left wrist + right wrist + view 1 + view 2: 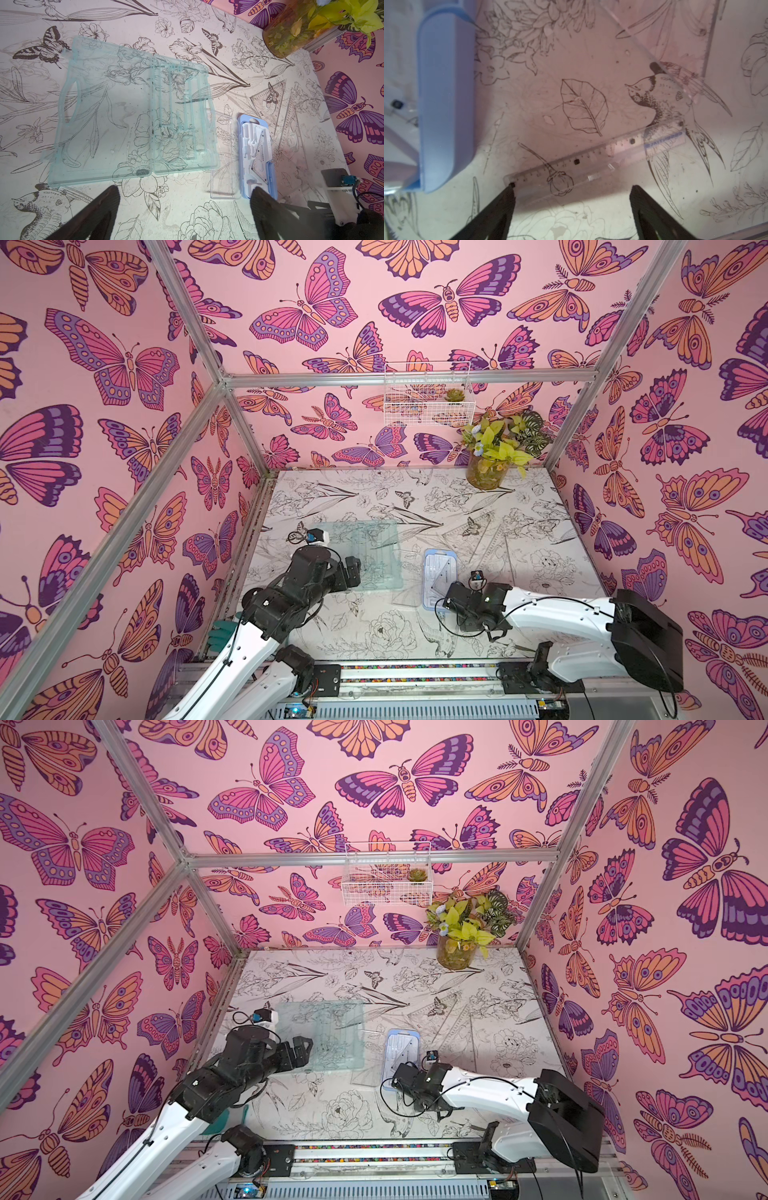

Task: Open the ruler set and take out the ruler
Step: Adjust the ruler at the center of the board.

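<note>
Blue ruler-set tray [257, 153] lay open on floral table [374, 506], clear lid [225, 158] just beside it, one set square in white insert. Clear straight ruler [591, 164] lay flat on table outside tray, near its edge. R gripper [572, 190] low over ruler's end, fingers spread wide, one tip at ruler corner, nothing gripped. L gripper [185, 192] also spread wide, empty, near big teal see-through case [104, 112], opened flat.

Floral table [374, 639]: teal case [365, 551], blue ruler set [439, 576], clear ruler [591, 164], plant jar [485, 475].
</note>
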You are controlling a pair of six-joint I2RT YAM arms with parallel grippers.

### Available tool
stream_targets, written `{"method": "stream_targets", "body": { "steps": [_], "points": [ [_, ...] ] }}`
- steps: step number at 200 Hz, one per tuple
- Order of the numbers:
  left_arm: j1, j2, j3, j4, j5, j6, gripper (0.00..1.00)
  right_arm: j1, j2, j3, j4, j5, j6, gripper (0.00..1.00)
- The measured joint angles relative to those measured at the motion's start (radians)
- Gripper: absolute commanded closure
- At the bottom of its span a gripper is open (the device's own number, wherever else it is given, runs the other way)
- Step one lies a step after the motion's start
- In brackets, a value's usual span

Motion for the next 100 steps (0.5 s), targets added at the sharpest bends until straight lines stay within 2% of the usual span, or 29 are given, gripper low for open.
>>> {"method": "stream_targets", "body": {
  "steps": [52, 77, 100],
  "points": [
    [0.003, -0.015, 0.000, -0.003, 0.000, 0.000, 0.00, 0.000, -0.034, 0.032, -0.023, 0.014, -0.013, 0.10],
    [0.003, -0.010, 0.000, -0.002, 0.002, 0.001, 0.00, 0.000, -0.100, 0.122, -0.015, -0.011, -0.074, 0.12],
    [0.007, 0.005, 0.000, 0.005, 0.011, 0.001, 0.00, -0.002, -0.094, 0.222, 0.030, -0.049, -0.109, 0.16]
  ]
}}
